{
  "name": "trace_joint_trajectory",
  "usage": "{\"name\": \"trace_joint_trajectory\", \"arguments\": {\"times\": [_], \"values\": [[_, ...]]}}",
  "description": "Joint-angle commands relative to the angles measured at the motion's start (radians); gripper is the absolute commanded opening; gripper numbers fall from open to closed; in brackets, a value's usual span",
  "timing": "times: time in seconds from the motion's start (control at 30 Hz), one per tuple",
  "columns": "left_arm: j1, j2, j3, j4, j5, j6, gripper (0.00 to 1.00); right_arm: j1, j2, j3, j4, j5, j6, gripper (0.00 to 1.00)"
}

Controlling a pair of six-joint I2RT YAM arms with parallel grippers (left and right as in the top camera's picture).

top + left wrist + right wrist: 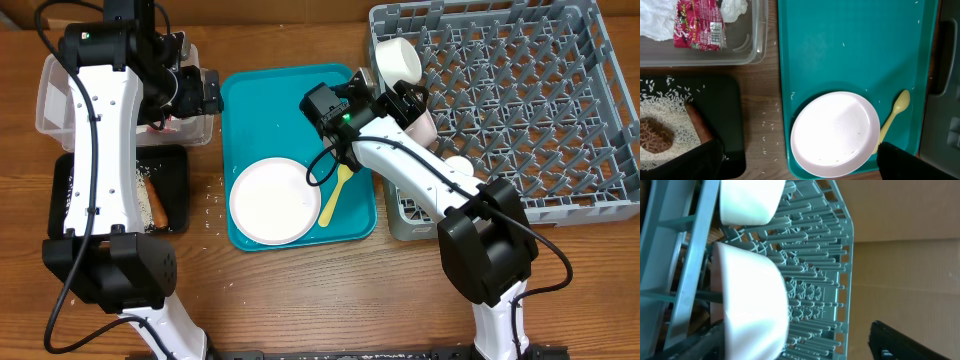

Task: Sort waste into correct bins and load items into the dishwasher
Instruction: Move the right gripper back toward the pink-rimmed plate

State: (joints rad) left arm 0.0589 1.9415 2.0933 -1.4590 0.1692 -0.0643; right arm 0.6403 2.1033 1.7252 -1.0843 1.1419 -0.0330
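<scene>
Where it sits, bowl [750,305] gleams white.

Two arms were built of white moulded link shells [95,130], joined by bulky black joint housings [110,268]. Thin black cables [62,295] were looped along the links. A small green light [345,119] was lit at the right wrist. The left gripper [799,146] was fitted with matte black fingers [905,161].

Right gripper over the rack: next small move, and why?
Probably back the right gripper straight away from the bowl, jaws wide. The jaws stand open and the bowl sits in the dish rack among the pegs, so that load looks done. The plate and spoon lie on the teal tray, not yet loaded.
</scene>
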Motion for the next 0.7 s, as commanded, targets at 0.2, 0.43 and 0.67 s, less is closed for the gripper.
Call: {"name": "trace_joint_trajectory", "arguments": {"times": [0.2,0.43,0.67], "values": [[-0.002,0.001,0.003,0.0,0.011,0.012,1.0,0.008,-0.132,0.165,-0.001,-0.068,0.011,0.99],[-0.002,0.001,0.003,0.0,0.011,0.012,1.0,0.013,-0.266,0.229,-0.079,-0.925,0.046,0.89],[-0.002,0.001,0.003,0.0,0.011,0.012,1.0,0.001,-0.24,0.116,0.008,-1.443,0.121,0.74]]}}
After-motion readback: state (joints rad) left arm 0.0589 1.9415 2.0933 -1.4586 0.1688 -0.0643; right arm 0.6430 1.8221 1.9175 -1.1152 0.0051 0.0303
